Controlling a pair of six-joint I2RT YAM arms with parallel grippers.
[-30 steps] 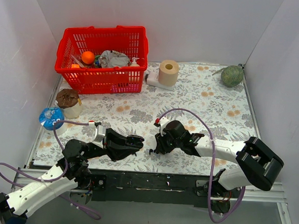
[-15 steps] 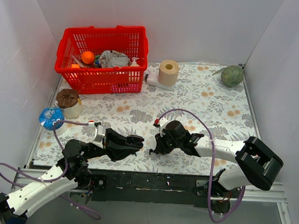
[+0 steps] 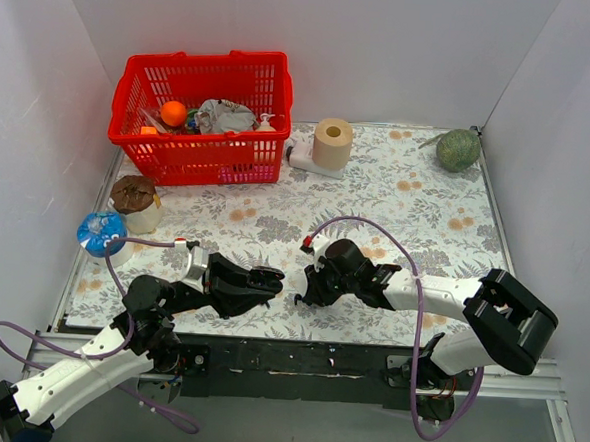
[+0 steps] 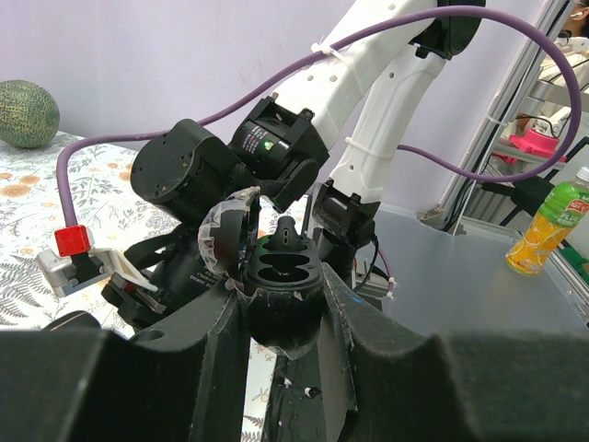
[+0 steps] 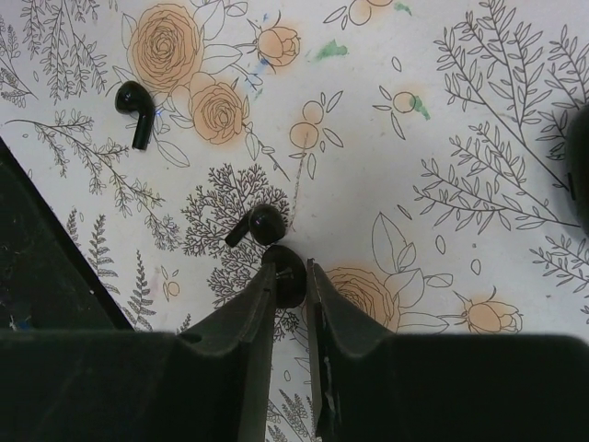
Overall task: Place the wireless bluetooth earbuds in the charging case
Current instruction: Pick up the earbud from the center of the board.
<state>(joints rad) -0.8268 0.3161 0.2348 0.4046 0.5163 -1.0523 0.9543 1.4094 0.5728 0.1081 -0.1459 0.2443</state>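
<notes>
Top external: floral tablecloth (image 3: 407,188) between white walls. Only the right wrist view shows the right gripper (image 5: 288,278) pinching an earbud (image 5: 287,262), a second earbud (image 5: 260,224) just beside it and a third earbud (image 5: 138,99) apart. The left wrist view shows the left gripper (image 4: 281,299) clamping the open charging case (image 4: 281,267).

Bright, even overhead light on the top view: the floral table (image 3: 427,189) carries only short, soft shadows, and the white walls (image 3: 386,46) read faintly lilac. Left wrist camera now: the charging case (image 4: 281,285) is sharp, but the left fingers (image 4: 120,387) up front are a dark, blurred mass. Right wrist — table print and earbud (image 5: 287,269) crisp, right fingers (image 5: 230,368) black and soft along the bottom edge.
</notes>
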